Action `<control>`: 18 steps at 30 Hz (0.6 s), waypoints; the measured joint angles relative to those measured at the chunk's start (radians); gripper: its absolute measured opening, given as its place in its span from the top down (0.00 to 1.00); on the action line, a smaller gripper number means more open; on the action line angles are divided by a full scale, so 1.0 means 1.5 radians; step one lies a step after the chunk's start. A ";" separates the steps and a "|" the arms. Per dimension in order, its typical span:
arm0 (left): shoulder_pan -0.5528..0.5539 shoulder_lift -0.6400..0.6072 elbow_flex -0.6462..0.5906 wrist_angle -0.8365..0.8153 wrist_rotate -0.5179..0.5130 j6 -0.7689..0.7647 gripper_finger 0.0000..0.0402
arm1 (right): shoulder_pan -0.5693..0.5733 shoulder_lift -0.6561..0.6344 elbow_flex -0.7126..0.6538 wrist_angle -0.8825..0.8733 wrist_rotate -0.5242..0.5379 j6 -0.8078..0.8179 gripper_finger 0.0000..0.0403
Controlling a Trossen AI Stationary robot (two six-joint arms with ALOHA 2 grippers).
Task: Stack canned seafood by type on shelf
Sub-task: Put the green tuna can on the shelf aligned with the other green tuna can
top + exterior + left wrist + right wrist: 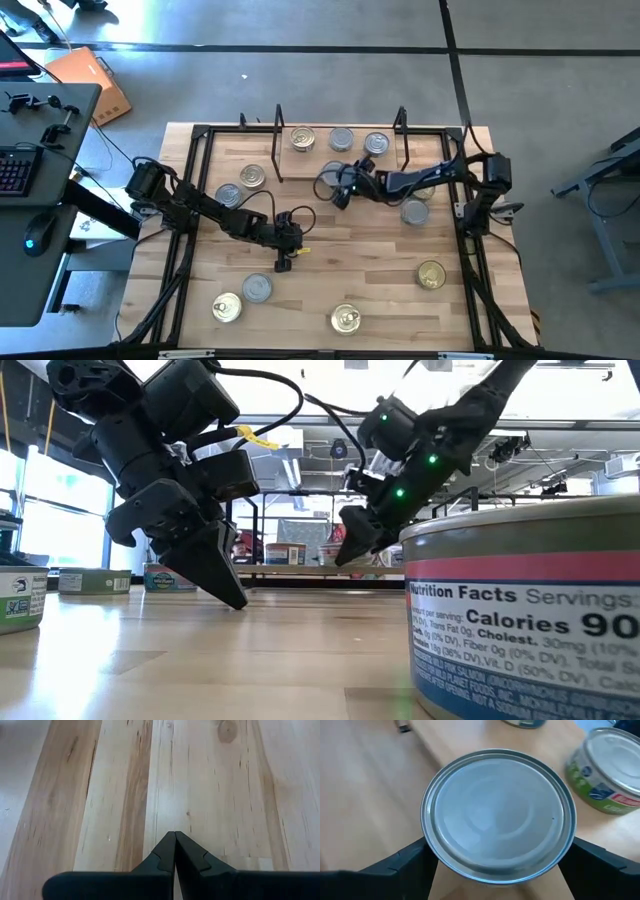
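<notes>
The right tool [330, 185] is reaching toward the worktop's middle just in front of the shelf [340, 150], its two dark fingers [400, 865] spreading wide on either side of a silver-lidded tin [499, 815]; whether they are pressing its rim cannot be told. That lid is showing smooth, round, dull grey metal with faint pressed rings. Just beside it, toward 2 o'clock in the wrist view, a second tin [612, 770] is wearing a green, white and red label whose writing is too blurred to read. The left tool [283, 262] is pointing down at bare pale wood planks near the worktop's centre, its fingers pressed fully together and gripping nothing. Three tins [340, 140] are sitting in a row on the shelf at 12 o'clock, and others are lying scattered around the worktop [380, 270]. A near tin [530, 620] in the low view is reading "Nutrition Facts", "Servings" and "Calories 90".
</notes>
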 joint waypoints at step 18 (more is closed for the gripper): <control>0.000 -0.002 -0.001 0.002 0.002 0.005 1.00 | -0.082 -0.007 0.000 -0.001 -0.090 0.005 0.10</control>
